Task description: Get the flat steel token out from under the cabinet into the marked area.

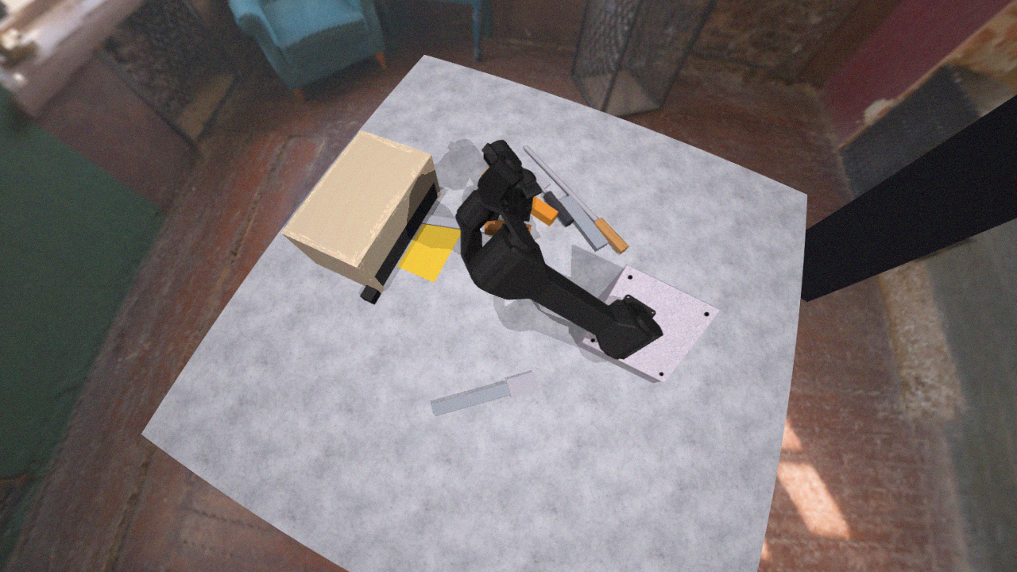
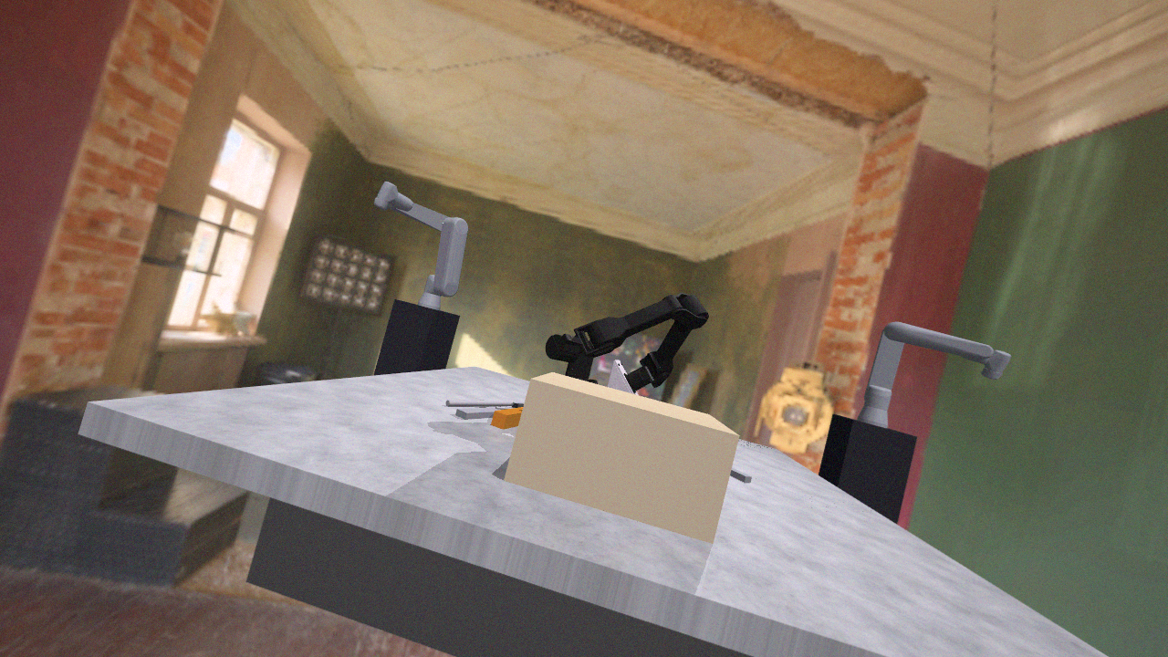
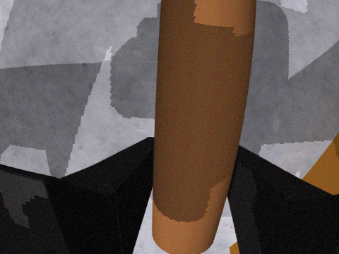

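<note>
Wrist — gripper (image 3: 193,212) clenched on orange handle (image 3: 200,113) | cabinet (image 1: 359,202) beside — tools (image 1: 582,220) near

Table (image 1: 298,441): grey, mottled top.
Cabinet (image 1: 359,199): sits near the far-left edge.
Yellow patch (image 1: 428,252): lies just before the cabinet.
Base plate (image 1: 675,319): right side.
Grey strip (image 1: 480,395): lies flat, well apart.
Tools (image 1: 589,227): clustered beside the arm.

- Top cam sits high, looking down at the whole desk (image 1: 298,398) from a slant.
- Exterior cam is low at desk edge, behind the cabinet (image 2: 620,453), facing the arm (image 2: 629,327); both views share these.
- Wrist cam rides the pincer (image 3: 198,179), super close, looking at the desk surface.
</note>
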